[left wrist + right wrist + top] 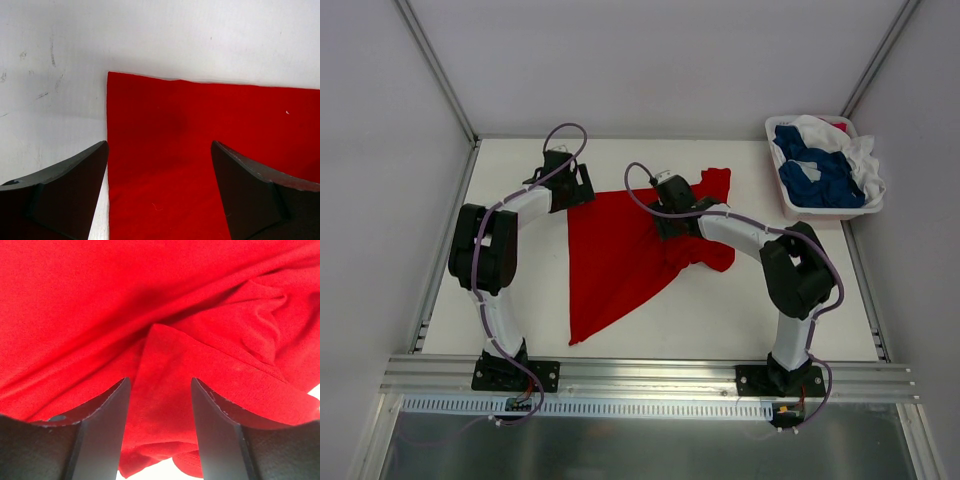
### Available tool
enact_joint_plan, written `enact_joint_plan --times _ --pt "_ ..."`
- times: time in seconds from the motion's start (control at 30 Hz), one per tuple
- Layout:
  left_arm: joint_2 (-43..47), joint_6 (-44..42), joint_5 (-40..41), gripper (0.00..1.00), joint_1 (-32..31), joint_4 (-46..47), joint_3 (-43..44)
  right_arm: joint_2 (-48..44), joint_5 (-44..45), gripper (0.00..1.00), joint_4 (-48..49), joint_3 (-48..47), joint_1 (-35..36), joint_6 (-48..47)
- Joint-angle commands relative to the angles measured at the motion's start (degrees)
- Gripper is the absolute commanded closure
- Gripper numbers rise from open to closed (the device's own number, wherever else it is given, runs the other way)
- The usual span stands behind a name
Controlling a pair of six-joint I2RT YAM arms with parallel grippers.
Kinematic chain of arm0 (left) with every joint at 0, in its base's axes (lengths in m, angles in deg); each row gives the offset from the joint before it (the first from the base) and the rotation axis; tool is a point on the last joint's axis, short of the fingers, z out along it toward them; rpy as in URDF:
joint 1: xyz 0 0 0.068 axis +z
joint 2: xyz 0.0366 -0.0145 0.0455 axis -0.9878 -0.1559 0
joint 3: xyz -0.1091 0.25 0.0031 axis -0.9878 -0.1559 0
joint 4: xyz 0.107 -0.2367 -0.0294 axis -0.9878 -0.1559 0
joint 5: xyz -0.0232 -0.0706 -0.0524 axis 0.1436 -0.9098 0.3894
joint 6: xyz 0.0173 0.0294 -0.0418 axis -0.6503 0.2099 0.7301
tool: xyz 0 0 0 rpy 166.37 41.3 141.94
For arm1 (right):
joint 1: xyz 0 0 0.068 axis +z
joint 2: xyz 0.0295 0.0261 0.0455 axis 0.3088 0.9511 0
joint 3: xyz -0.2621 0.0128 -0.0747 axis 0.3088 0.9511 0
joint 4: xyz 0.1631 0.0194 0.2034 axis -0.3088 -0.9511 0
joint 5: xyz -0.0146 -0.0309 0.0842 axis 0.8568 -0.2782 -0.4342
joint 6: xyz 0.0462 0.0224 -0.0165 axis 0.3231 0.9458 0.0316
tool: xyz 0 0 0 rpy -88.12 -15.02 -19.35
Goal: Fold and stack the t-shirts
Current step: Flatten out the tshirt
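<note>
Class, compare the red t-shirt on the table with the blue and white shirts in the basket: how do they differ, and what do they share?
The red t-shirt lies spread on the table, mostly flat; the blue and white shirts sit crumpled in the basket. The red t-shirt lies alone; the blue and white shirts are heaped together. Shared: all cloth, none in a neat folded stack.

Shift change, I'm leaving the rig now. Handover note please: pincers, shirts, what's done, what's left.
Left pincer: open, over the far-left corner of the red t-shirt, gripping nothing.
Right pincer: open, straddling a raised fold on the shirt's bunched right side.
The red t-shirt lies partly spread on the table. Dark blue cloth and white cloth lie crumpled in the white basket.
Done: nothing folded or stacked.
Left: fold everything, then stack.
</note>
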Motion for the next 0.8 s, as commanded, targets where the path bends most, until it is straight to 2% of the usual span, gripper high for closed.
enact_joint_plan --times 0.0,0.27,0.53,0.77 --pt "3.8 0.5 -0.7 0.16 0.3 1.3 -0.4 -1.1 3.5 0.45 2.8 1.3 0.2 -0.7" --pt "4.3 0.5 -0.9 0.16 0.3 1.3 -0.7 0.5 2.6 0.45 4.4 1.3 0.3 -1.1" --pt "3.7 0.3 -1.0 0.15 0.3 1.5 -0.7 4.9 1.5 0.45 2.3 -5.7 0.4 -1.7" --pt "3.9 0.1 -0.9 0.15 0.3 1.5 -0.3 6.8 1.0 0.46 2.5 -7.9 0.6 -1.9"
